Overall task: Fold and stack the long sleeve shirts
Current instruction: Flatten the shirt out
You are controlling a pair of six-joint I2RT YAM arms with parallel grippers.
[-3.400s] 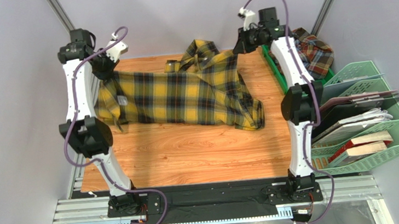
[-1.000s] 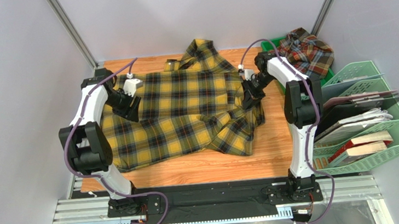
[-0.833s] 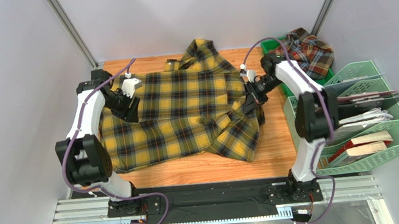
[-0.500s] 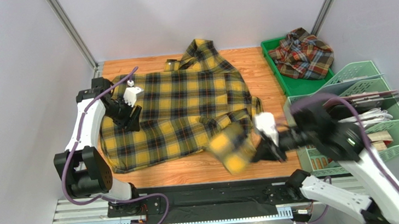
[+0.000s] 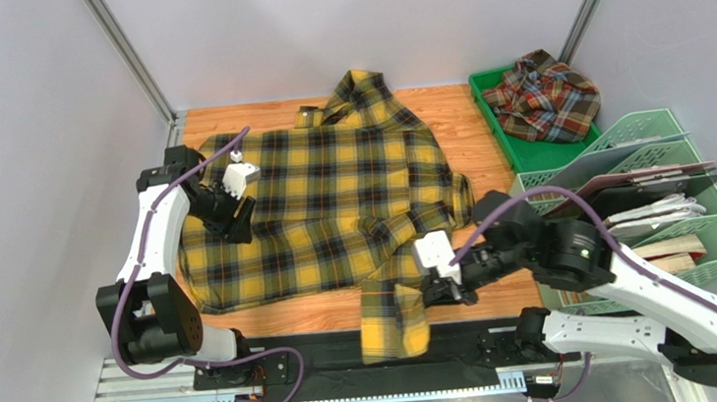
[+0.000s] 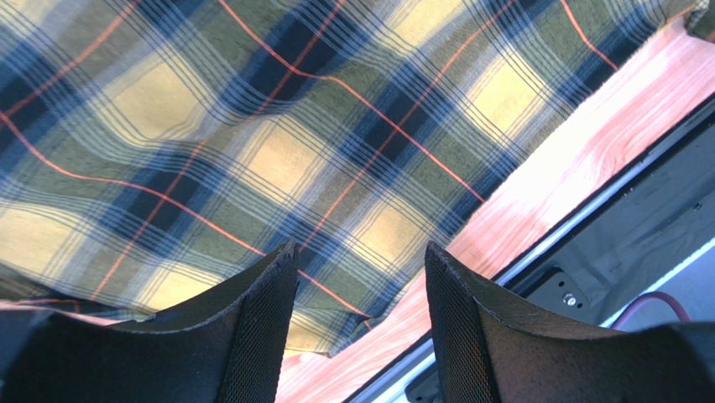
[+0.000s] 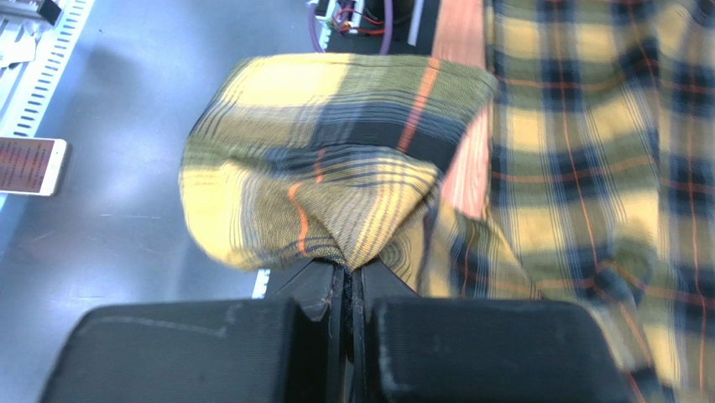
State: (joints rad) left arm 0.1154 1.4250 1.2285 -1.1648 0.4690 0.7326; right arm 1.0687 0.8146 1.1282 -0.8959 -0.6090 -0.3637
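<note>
A yellow and black check long sleeve shirt (image 5: 333, 198) lies spread across the wooden table (image 5: 479, 130), collar at the right side. My right gripper (image 5: 430, 291) is shut on its right sleeve (image 5: 393, 316), which drapes over the table's near edge. In the right wrist view the sleeve cloth (image 7: 336, 159) bunches out of the pinched right gripper (image 7: 348, 273). My left gripper (image 5: 240, 227) hovers open over the shirt's left part. The left wrist view shows plaid (image 6: 252, 126) beneath the left gripper (image 6: 361, 260), nothing between its fingers. The rust-red shirt (image 5: 542, 96) lies crumpled in the green tray (image 5: 526, 150).
A green file rack (image 5: 651, 222) with folders and books stands at the right, close to the right arm. A black and metal rail (image 5: 348, 360) runs along the near edge. A phone (image 7: 29, 164) lies on the grey floor below. Grey walls enclose the table.
My right arm has swung from the table's far right to the near edge, dragging the yellow shirt's sleeve out over the front. The left gripper has moved lower and toward the near edge.
</note>
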